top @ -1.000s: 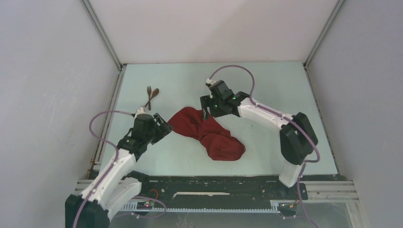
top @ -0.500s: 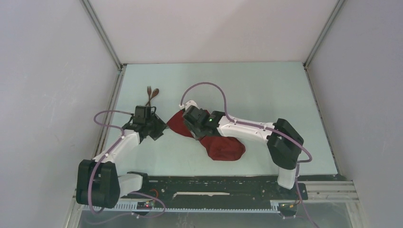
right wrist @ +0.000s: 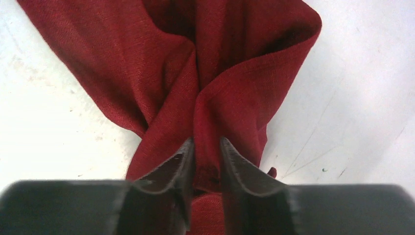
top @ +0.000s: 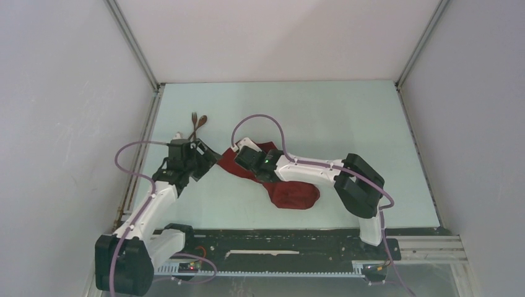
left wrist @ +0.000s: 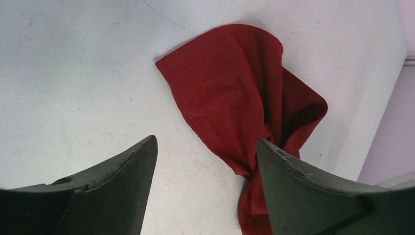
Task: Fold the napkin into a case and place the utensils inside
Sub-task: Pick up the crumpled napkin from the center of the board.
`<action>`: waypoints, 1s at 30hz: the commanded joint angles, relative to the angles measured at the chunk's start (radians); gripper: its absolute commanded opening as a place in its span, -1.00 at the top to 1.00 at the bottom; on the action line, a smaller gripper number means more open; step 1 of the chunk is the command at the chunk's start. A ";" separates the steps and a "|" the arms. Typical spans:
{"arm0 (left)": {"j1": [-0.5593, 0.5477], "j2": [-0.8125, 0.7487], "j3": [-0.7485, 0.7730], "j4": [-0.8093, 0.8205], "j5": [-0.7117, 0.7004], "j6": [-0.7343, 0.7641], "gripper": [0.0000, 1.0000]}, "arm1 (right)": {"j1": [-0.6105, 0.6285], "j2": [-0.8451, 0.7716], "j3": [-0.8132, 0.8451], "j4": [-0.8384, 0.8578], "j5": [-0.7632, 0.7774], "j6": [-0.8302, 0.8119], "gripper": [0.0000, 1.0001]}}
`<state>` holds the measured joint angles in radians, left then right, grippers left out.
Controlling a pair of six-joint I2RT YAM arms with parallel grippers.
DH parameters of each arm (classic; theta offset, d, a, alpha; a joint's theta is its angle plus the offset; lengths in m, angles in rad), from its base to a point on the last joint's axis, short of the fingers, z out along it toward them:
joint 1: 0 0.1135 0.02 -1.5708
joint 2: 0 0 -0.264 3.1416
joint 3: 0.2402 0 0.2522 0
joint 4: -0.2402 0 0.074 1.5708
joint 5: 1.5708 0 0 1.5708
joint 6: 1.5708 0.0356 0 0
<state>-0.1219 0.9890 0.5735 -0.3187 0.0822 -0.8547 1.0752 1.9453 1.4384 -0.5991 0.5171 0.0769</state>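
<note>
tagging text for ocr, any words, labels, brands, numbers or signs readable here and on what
None: no readable text, label, brand, number or sign shows on the napkin, the utensils, the table, the walls, the left arm or the right arm.

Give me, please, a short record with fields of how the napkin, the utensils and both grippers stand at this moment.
napkin: dark red, crumpled in a loose heap on the table, not folded into a case
right gripper: shut on a raised fold of the napkin
left gripper: open, holding nothing, close to the napkin's edge
utensils: two, crossed, lying on the table beyond the left gripper, apart from the napkin
</note>
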 commanded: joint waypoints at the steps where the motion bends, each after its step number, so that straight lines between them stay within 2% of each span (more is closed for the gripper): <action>1: -0.002 0.016 -0.015 0.043 0.014 0.038 -0.59 | 0.005 -0.009 0.040 0.000 0.095 -0.005 0.47; 2: -0.006 0.029 -0.015 0.052 0.020 0.040 -0.60 | 0.005 -0.020 0.036 0.001 0.092 -0.003 0.46; 4: -0.021 0.064 -0.007 0.067 0.017 0.047 -0.66 | 0.003 -0.043 0.034 0.001 0.077 0.007 0.28; 7: -0.042 0.141 0.017 0.082 0.004 0.051 -0.69 | -0.005 -0.063 0.033 -0.001 0.064 0.016 0.25; 10: -0.056 0.203 0.047 0.093 0.000 0.052 -0.69 | -0.015 -0.068 0.029 -0.003 0.054 0.022 0.05; 17: -0.085 0.255 0.071 0.108 -0.020 0.048 -0.65 | -0.012 -0.109 0.025 -0.012 0.013 0.026 -0.01; 20: -0.094 0.264 0.064 0.115 -0.025 0.045 -0.63 | -0.017 -0.129 0.020 -0.004 0.003 0.026 0.00; 27: -0.110 0.266 0.057 0.118 -0.030 0.043 -0.63 | -0.035 -0.117 0.016 -0.003 -0.016 0.012 0.21; 30: -0.110 0.264 0.061 0.116 -0.030 0.046 -0.63 | -0.034 -0.101 0.013 -0.001 -0.021 0.006 0.23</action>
<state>-0.2272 1.2568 0.6098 -0.2256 0.0746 -0.8288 1.0462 1.8515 1.4448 -0.6113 0.5022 0.0834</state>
